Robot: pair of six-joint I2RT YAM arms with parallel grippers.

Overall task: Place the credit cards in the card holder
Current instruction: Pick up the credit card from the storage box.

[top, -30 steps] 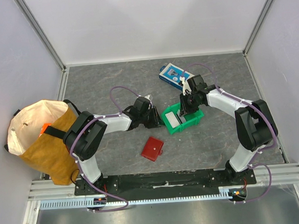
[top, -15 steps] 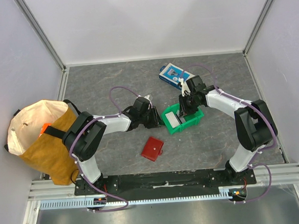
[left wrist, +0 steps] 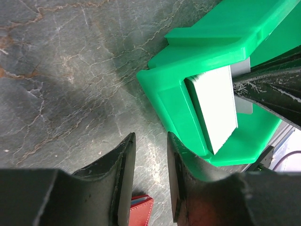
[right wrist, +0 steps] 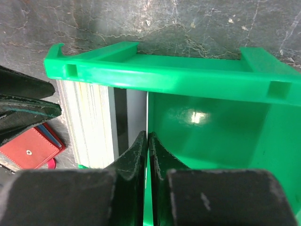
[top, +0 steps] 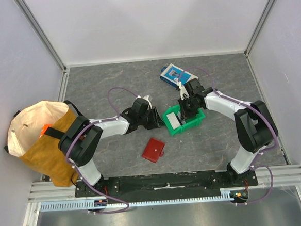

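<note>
Top view: my left fingers [top: 154,119] stand apart with nothing between them, just beside the green bin [top: 199,118] on the grey worktop [top: 112,79]. The credit cards [left wrist: 214,108] stand on edge inside the bin. My right fingers [right wrist: 145,146] are almost together at one card's edge; I cannot tell whether they pinch it. The red card holder [top: 153,150] lies near the bin on the worktop.

You're seeing a green bin [top: 196,118] sitting on the grey tabletop [top: 226,82], a blue-and-white box [top: 171,74] lying just behind it, a tan bag [top: 42,146] standing well left of it.
</note>
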